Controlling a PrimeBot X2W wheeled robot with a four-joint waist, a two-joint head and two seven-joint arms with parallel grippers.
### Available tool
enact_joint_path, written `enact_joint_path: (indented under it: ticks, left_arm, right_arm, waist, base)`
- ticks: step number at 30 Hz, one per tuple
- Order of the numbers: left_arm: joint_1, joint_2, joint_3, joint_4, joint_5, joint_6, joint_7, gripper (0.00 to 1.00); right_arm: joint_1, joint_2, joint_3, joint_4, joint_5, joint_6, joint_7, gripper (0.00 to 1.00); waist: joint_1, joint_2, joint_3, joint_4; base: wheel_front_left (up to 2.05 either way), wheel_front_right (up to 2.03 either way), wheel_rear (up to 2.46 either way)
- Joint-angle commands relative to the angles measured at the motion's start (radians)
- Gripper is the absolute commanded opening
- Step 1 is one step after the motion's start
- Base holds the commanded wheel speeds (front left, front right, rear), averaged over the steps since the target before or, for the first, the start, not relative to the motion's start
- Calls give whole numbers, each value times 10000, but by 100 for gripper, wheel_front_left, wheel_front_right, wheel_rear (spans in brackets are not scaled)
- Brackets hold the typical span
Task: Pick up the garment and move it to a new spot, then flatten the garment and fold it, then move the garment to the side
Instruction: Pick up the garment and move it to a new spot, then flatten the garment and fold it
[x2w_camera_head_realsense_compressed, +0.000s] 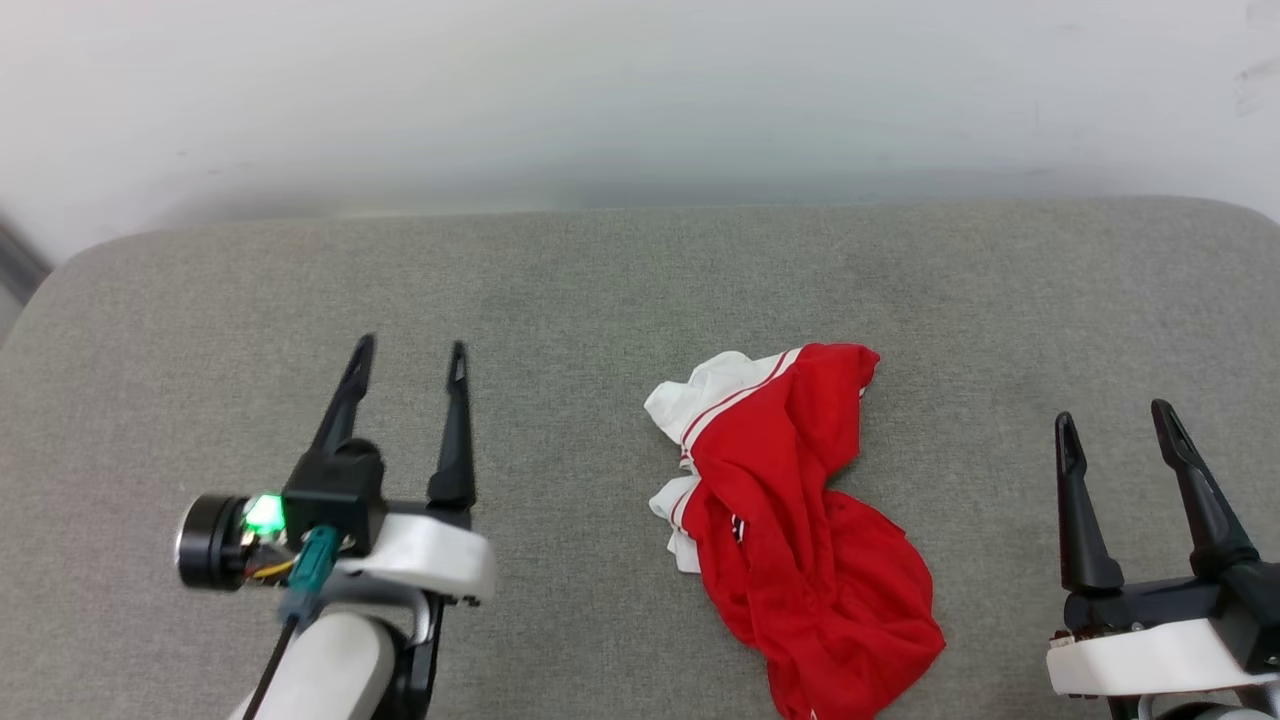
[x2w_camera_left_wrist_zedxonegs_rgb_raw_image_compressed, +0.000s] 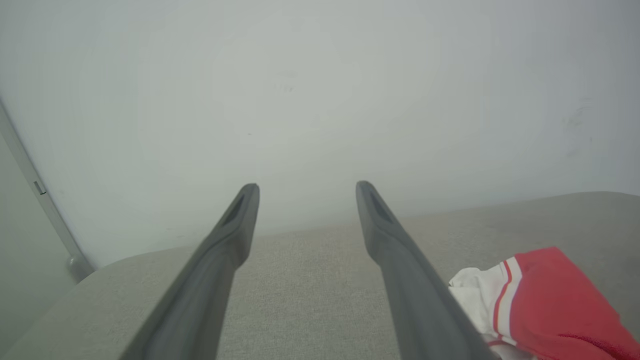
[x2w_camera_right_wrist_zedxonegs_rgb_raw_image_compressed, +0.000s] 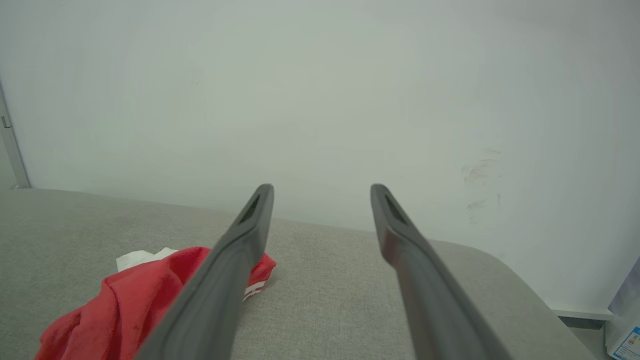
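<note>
The garment (x2w_camera_head_realsense_compressed: 800, 520), red with white sleeves and striped trim, lies crumpled in a heap on the grey padded table (x2w_camera_head_realsense_compressed: 600, 300), right of centre and near the front edge. My left gripper (x2w_camera_head_realsense_compressed: 410, 358) hovers open over the table well to the left of it, holding nothing. My right gripper (x2w_camera_head_realsense_compressed: 1115, 418) stands open to the right of the heap, also empty. In the left wrist view the garment (x2w_camera_left_wrist_zedxonegs_rgb_raw_image_compressed: 540, 300) shows at the lower right beside the open left gripper (x2w_camera_left_wrist_zedxonegs_rgb_raw_image_compressed: 307, 192). In the right wrist view the garment (x2w_camera_right_wrist_zedxonegs_rgb_raw_image_compressed: 135, 300) lies at the lower left, partly behind a finger of the open right gripper (x2w_camera_right_wrist_zedxonegs_rgb_raw_image_compressed: 322, 192).
A pale wall (x2w_camera_head_realsense_compressed: 640, 90) runs right behind the table's far edge. The table's corners are rounded. A white box with a blue label (x2w_camera_right_wrist_zedxonegs_rgb_raw_image_compressed: 625, 320) stands on the floor past the table's right end.
</note>
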Motion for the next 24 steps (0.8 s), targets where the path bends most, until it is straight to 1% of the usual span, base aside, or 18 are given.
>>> enact_joint_path:
  ticks: [1, 4, 6, 13, 24]
  left_arm:
    - [627, -137, 565, -214, 295, 49, -23, 100]
    - [1474, -396, 1249, -374, 668, -181, -24, 100]
    - [1977, -530, 1640, -341, 914, -418, -24, 100]
    - [3303, -1326, 2847, -248, 1655, -1132, -25, 100]
    - [4251, -2543, 4227, -322, 2464, -2454, -26, 100]
  right_arm:
    - [158, 12, -37, 57, 133, -7, -21, 100]
    - [208, 14, -26, 179, 420, -7, -21, 100]
    - [252, 11, 6, 258, 689, -7, -21, 100]
    - [566, 12, 332, 555, 1348, -7, -20, 100]
    - [1157, 12, 690, 870, 2115, -7, -20, 100]
  waist:
    - [1, -1, -58, 13]
    - [1, -1, -149, 14]
    - [1, -1, -204, 11]
    - [1, -1, -413, 8]
    - [1, -1, -639, 162]
  base:
    - [0, 0, 0]
    - [0, 0, 0]
    - [0, 0, 0]
    - [0, 0, 0]
    - [0, 0, 0]
